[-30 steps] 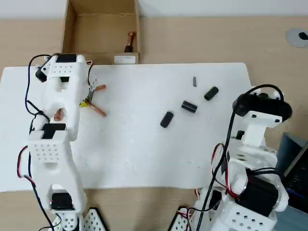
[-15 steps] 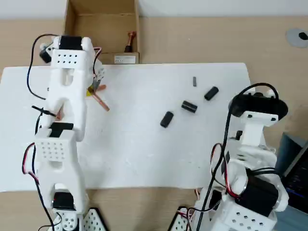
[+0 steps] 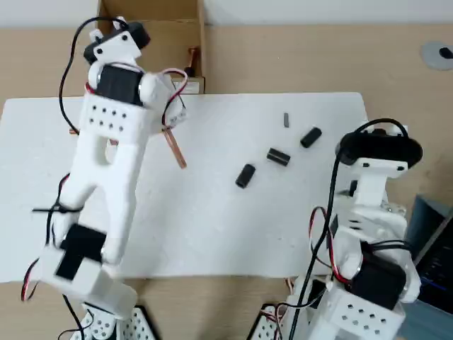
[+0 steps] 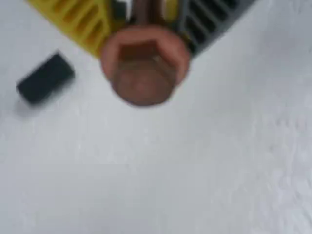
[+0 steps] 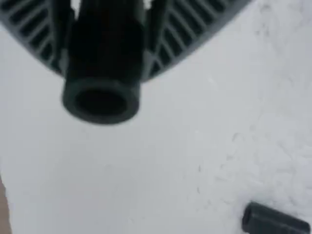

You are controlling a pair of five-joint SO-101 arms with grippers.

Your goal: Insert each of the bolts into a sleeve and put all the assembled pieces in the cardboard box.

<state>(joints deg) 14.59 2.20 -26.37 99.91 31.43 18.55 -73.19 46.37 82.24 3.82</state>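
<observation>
From above, the left arm (image 3: 106, 163) stretches far out over the white mat (image 3: 212, 234). Its wrist sits close to the cardboard box (image 3: 202, 42) at the back of the desk (image 3: 297, 57). A copper bolt (image 3: 175, 150) slants out from under that wrist, over the mat.

The left wrist camera adds the grip itself. The left jaws, 1 yellow and 1 dark, are clenched on the bolt's shank. The hexagonal head points at the lens, and a lone sleeve (image 4: 45, 78) lies flat on the mat beyond.

The right arm (image 3: 375, 212) stands folded at the mat's right edge, with a black motor on top. Its wrist camera shows the right jaws clamped around a black sleeve (image 5: 102, 83), open bore toward the lens. Another sleeve (image 5: 275, 222) lies on the mat nearby.

The high view also shows 3 loose sleeves (image 3: 278, 157) scattered mid-mat, between the 2 arms. 1 assembled piece (image 3: 192, 62) rests inside the box, near its right wall.
</observation>
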